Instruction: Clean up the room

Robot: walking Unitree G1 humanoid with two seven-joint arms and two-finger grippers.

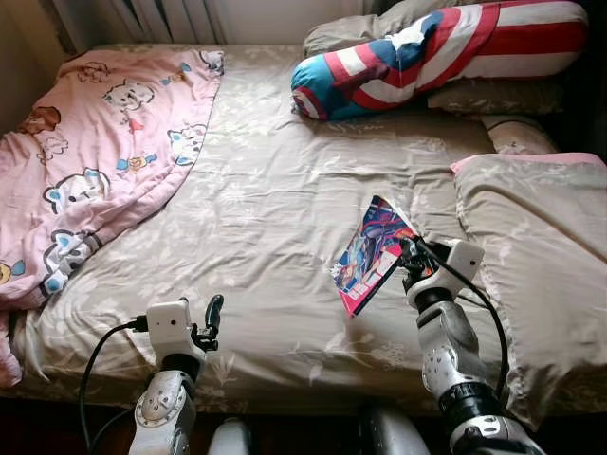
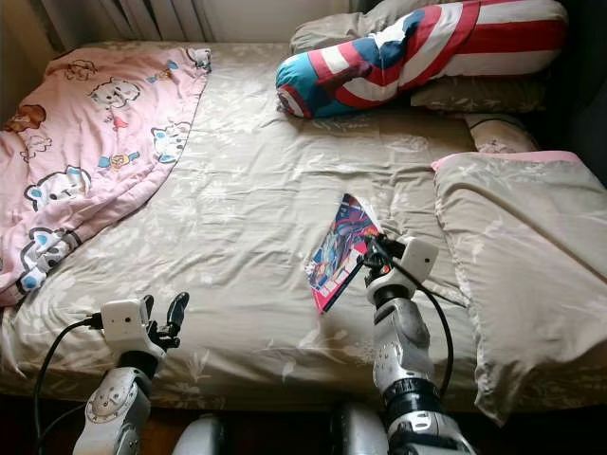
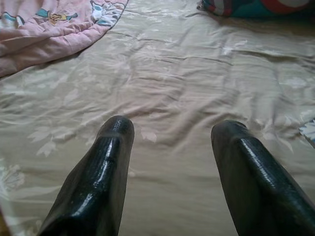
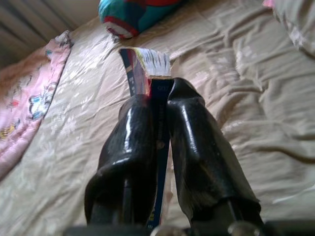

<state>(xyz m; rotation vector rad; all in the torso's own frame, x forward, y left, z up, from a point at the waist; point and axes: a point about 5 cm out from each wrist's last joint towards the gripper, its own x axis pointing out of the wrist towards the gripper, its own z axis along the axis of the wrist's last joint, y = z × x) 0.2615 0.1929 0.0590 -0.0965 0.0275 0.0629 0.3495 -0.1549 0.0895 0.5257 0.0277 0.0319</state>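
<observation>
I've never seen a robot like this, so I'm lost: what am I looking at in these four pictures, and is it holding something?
It is a humanoid robot standing at a bed. The two wide pictures come from its head camera, looking down; the silver arms are its own. The two close pictures come from wrist cameras, looking along each end effector's black fingers. The right end effector is shut on a colourful book, tilted up off the sheet. The left end effector is open, above bare sheet. A pink quilt, a striped bolster and a pillow lie on the bed.

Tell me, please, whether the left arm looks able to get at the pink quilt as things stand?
Probably yes: the left gripper hovers open over bare sheet, and nothing lies between it and the pink quilt farther up on the robot's left.
</observation>
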